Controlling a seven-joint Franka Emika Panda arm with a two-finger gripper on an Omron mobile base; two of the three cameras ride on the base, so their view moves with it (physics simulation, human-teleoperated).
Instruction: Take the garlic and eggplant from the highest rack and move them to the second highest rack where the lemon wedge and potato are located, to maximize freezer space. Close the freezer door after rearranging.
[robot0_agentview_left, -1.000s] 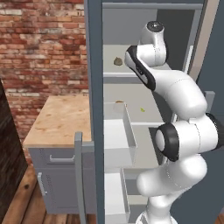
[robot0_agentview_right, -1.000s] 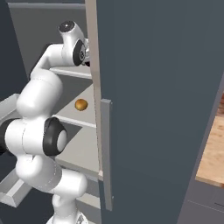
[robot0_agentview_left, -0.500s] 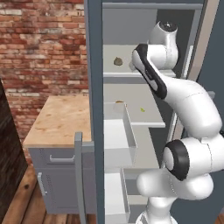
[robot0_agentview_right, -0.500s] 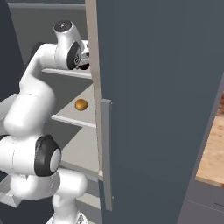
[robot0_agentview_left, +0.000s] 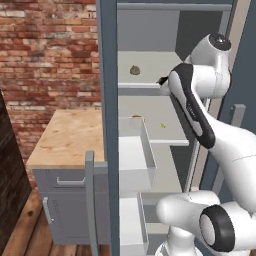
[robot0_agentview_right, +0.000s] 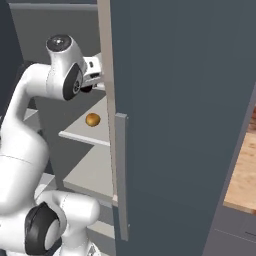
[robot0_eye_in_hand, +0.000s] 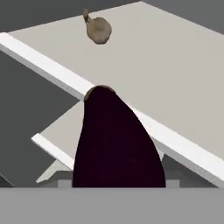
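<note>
Red brick wall (robot0_agentview_left: 47, 55) and a wooden table (robot0_agentview_left: 67, 137) flank the open freezer in the left base view, where the garlic (robot0_agentview_left: 134, 70) sits on the highest rack (robot0_agentview_left: 145, 75), the lemon wedge (robot0_agentview_left: 162, 125) lies on the second highest rack (robot0_agentview_left: 160, 131), and the white arm bends in at the top rack's front edge. From the right base view, the freezer door (robot0_agentview_right: 185, 115) covers much of the scene, the potato (robot0_agentview_right: 92, 119) rests on the second rack, and the end effector (robot0_agentview_right: 96, 75) reaches in beside the door's edge. Along the hand view, the dark eggplant (robot0_eye_in_hand: 116, 144) rises from between the fingers, apparently held, though how far they are parted cannot be told, with the garlic farther back on the pale rack.
</note>
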